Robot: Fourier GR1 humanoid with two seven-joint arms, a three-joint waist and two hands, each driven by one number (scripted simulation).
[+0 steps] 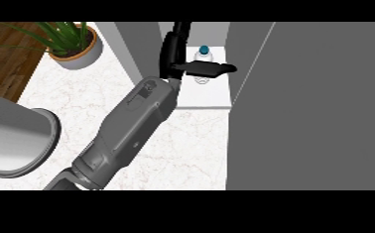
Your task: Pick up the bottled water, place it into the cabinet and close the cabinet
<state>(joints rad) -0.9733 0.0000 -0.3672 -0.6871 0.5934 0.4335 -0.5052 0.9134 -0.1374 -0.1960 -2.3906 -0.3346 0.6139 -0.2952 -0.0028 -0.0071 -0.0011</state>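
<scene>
The bottled water (204, 54) stands inside the cabinet (253, 68), my left hand (209, 69) beside it, fingers straight and holding nothing; withdrawing carelessly could topple it.

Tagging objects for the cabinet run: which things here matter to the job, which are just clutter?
Job:
- bottled water, standing inside the cabinet
- cabinet, door open
- hand, in front of the bottle

Clutter:
- potted plant, upper left
- grey round vessel, left edge
</scene>
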